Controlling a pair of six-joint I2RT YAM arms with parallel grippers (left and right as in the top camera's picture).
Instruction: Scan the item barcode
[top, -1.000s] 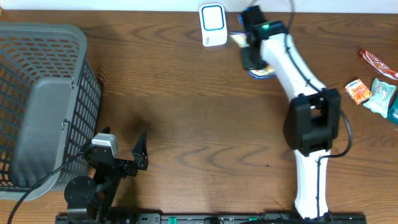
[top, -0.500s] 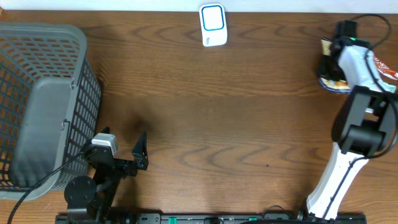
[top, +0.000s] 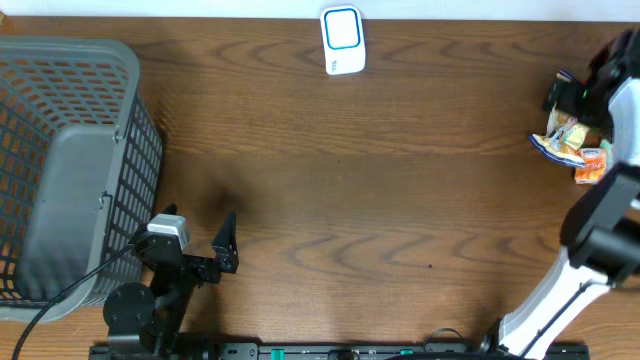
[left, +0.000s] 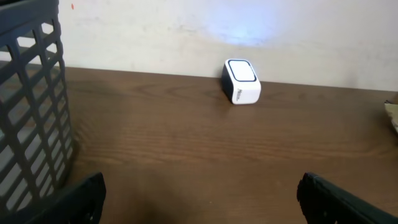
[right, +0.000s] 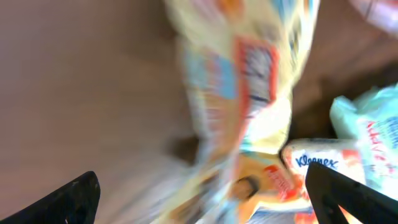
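Nearest the arm bases, lower left of the overhead view: left gripper, fingers spread wide and holding nothing, just beside the near corner of the grey mesh basket on the brown wooden table. From the left wrist, the same fingers only as dark tips in the two lower corners, bare tabletop between them, basket mesh filling the left edge. Farther out, at the table's right edge: white right arm reaching away from its base, right gripper close over the snack packet, the item to be scanned, lying on the wood well apart from the barcode scanner. From the right wrist, heavily blurred: fingers spread to both lower corners, clear of the yellow packet lying between and beyond them, nothing pinched. In that view: tissue pack with a legible brand name, touching the packet's lower right, and a teal packet just beyond it. Farthest, at the middle of the table's far edge: the barcode scanner, a blue-outlined white top from overhead, an upright box with a visible side face from the left wrist, backed there by a pale wall.
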